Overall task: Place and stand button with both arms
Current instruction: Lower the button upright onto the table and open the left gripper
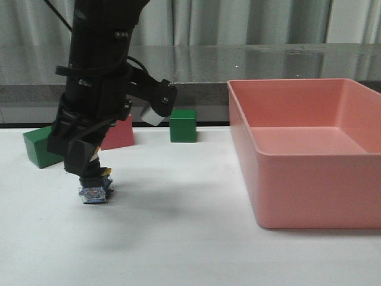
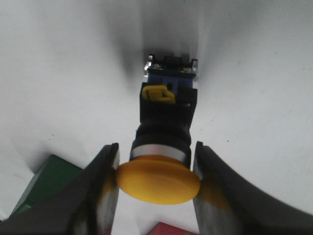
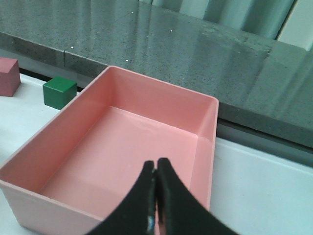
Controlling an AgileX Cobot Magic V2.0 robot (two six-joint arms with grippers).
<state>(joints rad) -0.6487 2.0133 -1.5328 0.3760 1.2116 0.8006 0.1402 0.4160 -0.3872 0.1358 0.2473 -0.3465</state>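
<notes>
A topple is judged the main risk: the button (image 1: 95, 192) is stood on its small blue-clear contact block on the white surface (image 1: 178, 238), left of the pink bin (image 1: 306, 179) and in front of the green cube (image 1: 40, 146), so an uneven release or a snagged cap could tip it over. The left pincer (image 2: 157, 178) is closed narrowly on the yellow cap, both fingers (image 2: 100, 196) pressed against its rim. The right pincer (image 3: 155, 196) is seen fully closed on nothing, held above the bin.
</notes>
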